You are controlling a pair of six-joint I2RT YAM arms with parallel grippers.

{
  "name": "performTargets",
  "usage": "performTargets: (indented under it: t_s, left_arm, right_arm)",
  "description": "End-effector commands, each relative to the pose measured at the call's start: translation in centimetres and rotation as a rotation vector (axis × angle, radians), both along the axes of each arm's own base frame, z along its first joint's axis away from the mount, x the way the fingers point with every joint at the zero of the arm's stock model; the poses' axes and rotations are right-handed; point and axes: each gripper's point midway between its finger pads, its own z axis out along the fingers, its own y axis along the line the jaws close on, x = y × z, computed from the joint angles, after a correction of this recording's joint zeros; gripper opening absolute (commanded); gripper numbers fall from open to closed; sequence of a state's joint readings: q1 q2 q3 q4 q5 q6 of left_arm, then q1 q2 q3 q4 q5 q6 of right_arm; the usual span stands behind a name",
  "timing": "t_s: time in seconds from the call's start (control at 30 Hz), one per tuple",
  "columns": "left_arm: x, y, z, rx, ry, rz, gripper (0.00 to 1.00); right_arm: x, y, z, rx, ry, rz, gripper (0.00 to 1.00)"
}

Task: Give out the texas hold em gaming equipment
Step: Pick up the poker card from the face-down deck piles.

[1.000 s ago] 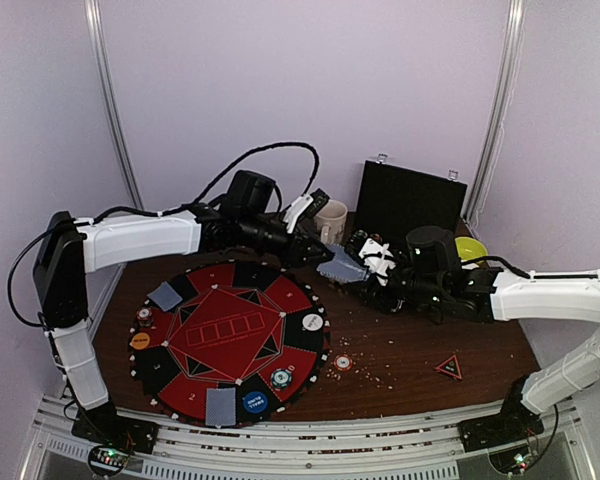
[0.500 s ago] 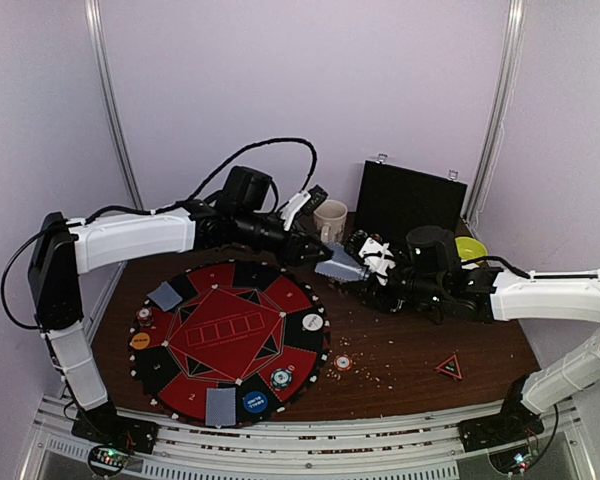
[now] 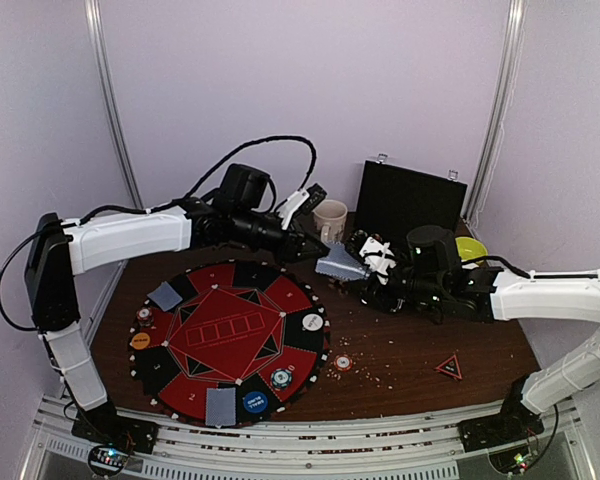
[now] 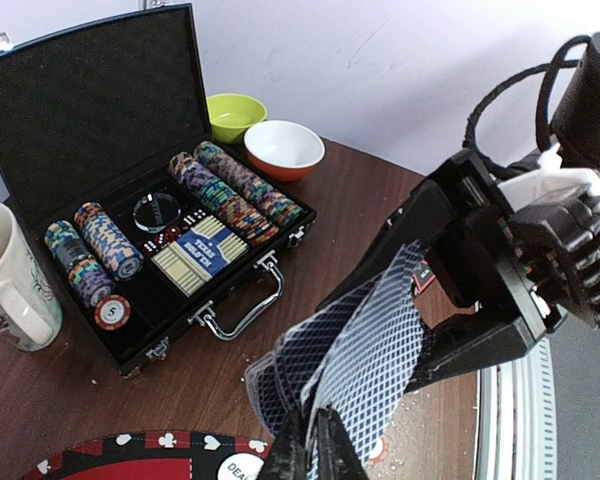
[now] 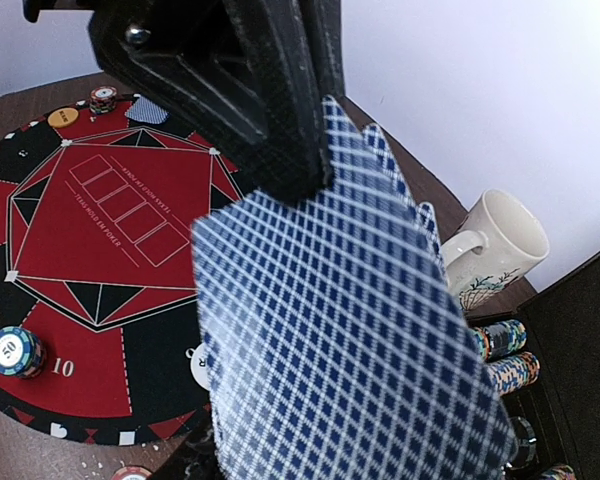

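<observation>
A fan of blue-backed playing cards point(image 3: 338, 265) hangs in the air between the two arms, above the table's back edge of the round mat. My right gripper point(image 3: 364, 270) is shut on the fan from the right. In the left wrist view my left gripper point(image 4: 309, 420) is pinched shut on the lower edge of one card of the fan point(image 4: 370, 350), opposite the right gripper point(image 4: 435, 300). The fan point(image 5: 340, 340) fills the right wrist view and hides my right fingers; the left gripper point(image 5: 270, 110) reaches in from above.
The red-and-black poker mat point(image 3: 230, 335) holds two cards point(image 3: 165, 295) point(image 3: 221, 405), white point(image 3: 312, 322), blue point(image 3: 254, 403) and orange point(image 3: 139, 341) discs and chips point(image 3: 281, 378). One chip point(image 3: 343, 362) lies off it. Behind: the open chip case point(image 4: 100, 120), mug point(image 3: 331, 220), green bowl point(image 4: 235, 115), orange bowl point(image 4: 283, 148).
My left gripper has crept back to the left, closed on a card's edge. The right arm has held still with the fan.
</observation>
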State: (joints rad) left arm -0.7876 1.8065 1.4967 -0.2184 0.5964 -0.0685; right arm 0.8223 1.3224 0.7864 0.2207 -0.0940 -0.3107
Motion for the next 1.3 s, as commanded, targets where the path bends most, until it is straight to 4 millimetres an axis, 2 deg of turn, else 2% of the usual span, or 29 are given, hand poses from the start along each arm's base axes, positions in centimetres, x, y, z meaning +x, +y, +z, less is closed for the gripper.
performTargets:
  t_s: [0.0, 0.07, 0.13, 0.2, 0.6, 0.67, 0.73, 0.77, 1.13, 1.27]
  left_arm:
    - [-0.1, 0.1, 2.7, -0.041, -0.066, -0.006, 0.18]
    - [-0.2, 0.1, 2.7, -0.042, -0.063, -0.011, 0.18]
    - [-0.1, 0.1, 2.8, -0.039, -0.069, -0.004, 0.11]
    - [0.2, 0.4, 2.9, -0.034, -0.076, 0.017, 0.09]
    - [0.4, 1.4, 2.7, -0.013, -0.074, 0.044, 0.16]
    - [0.3, 1.3, 2.7, -0.014, -0.070, 0.036, 0.12]
    - [0.2, 1.3, 2.7, -0.017, -0.067, 0.027, 0.01]
    - [0.1, 1.3, 2.7, -0.020, -0.066, 0.022, 0.00]
    - [-0.3, 1.3, 3.0, -0.031, -0.055, -0.004, 0.00]
    - [-1.2, 1.0, 2.9, -0.041, -0.024, -0.051, 0.00]
  right_arm:
    - [0.5, 0.2, 1.8, 0.043, -0.043, -0.010, 0.49]
    - [0.5, 0.2, 1.9, 0.046, -0.043, -0.009, 0.49]
    - [0.5, 0.2, 1.9, 0.046, -0.046, -0.011, 0.48]
    - [0.5, 0.1, 1.9, 0.044, -0.046, -0.013, 0.48]
    - [0.6, 0.2, 2.3, 0.045, -0.054, -0.010, 0.48]
    - [0.6, 0.2, 2.4, 0.048, -0.056, -0.010, 0.48]
    - [0.7, 0.2, 2.4, 0.052, -0.055, -0.012, 0.48]
    - [0.6, 0.2, 2.4, 0.054, -0.054, -0.012, 0.48]
    - [0.3, 0.2, 2.0, 0.064, -0.041, 0.007, 0.48]
    - [-0.8, 0.1, 1.9, 0.056, -0.044, 0.061, 0.48]
